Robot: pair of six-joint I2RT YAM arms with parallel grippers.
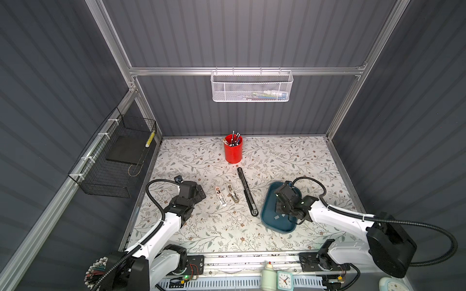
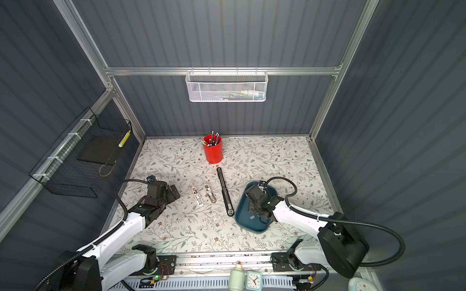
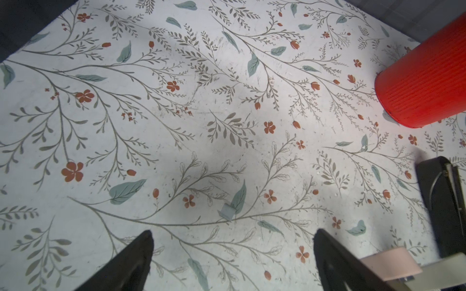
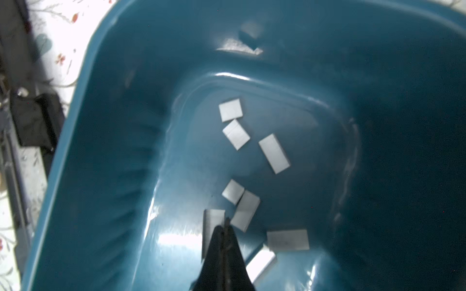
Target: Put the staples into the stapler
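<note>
The right wrist view laid out the staples [image 4: 274, 156] scattered in the teal tray [image 4: 113, 151], the right tool [image 4: 226, 224] pinched together at one strip, hold unclear. The left wrist view alone caught a lone strip [image 3: 228, 211] on the tabletop [image 3: 176, 126] just ahead of the left tool [image 3: 233, 231], spread wide; both top views showed us the black stapler [image 1: 247, 192] beside that tray.

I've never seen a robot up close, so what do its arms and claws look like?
The left arm and right arm are alike: smooth white shells, black joints and black wrist blocks. A ribbed black hose loops beside each. The left claw and right claw have matte black fingers tapering to narrow tips.
</note>
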